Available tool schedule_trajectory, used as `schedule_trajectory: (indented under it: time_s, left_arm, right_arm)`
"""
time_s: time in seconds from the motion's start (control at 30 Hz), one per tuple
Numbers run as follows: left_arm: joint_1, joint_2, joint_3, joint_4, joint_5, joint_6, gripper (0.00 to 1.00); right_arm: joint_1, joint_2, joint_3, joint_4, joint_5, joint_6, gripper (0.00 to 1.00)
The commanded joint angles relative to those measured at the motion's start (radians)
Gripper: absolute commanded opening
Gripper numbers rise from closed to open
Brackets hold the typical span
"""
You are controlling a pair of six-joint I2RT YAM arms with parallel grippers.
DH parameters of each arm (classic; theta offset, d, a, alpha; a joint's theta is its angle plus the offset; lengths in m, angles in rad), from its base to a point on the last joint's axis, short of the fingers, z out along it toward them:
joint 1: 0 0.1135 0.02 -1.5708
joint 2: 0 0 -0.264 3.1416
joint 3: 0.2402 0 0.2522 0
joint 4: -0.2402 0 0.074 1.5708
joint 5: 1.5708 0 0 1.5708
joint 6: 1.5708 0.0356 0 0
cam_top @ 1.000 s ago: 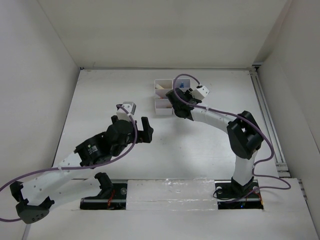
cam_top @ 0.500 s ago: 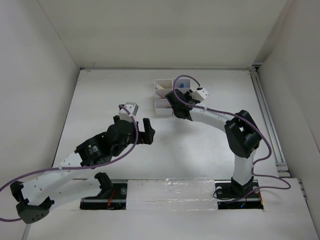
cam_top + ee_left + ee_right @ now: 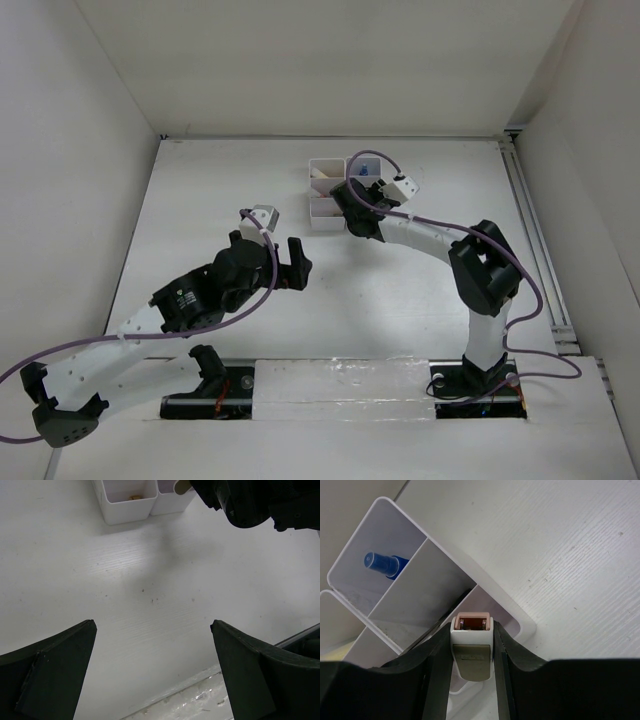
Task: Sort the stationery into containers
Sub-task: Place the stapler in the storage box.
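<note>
Now right gripper (image 3: 472, 632) holds beige and white item (image 3: 471, 659) above containers (image 3: 415, 585)

1. Table (image 3: 150, 595): white, finely ribbed like corrugated plastic sheet, matt, a few specks.
2. Containers (image 3: 415, 575): smooth white plastic, soft sheen.
3. Left gripper (image 3: 152, 625) fingers (image 3: 55, 665): black plastic, matt, kinda grainy.
4. Right gripper (image 3: 472, 627) fingers (image 3: 435, 680): same matt black.
5. Blue cap (image 3: 382, 564): glossy plastic.
6. Beige and white item, pinkish rim: smooth, hard plastic.
7. Strip (image 3: 340, 385) along near table edge: shiny, wrinkly, tape-like.
</note>
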Motion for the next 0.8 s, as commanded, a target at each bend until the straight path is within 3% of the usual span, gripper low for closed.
schedule_trajectory:
  time_s: [0.0, 0.77]
  left_arm:
    - [0.004, -0.012, -0.004, 0.036, 0.008, 0.012, 1.00]
    - [0.004, -0.012, -0.013, 0.036, 0.008, 0.022, 1.00]
  right_arm:
    - [-0.014, 0.000, 0.007, 0.037, 0.003, 0.016, 0.19]
    - [-0.061, -0.089, -0.093, 0.153, -0.106, 0.026, 0.14]
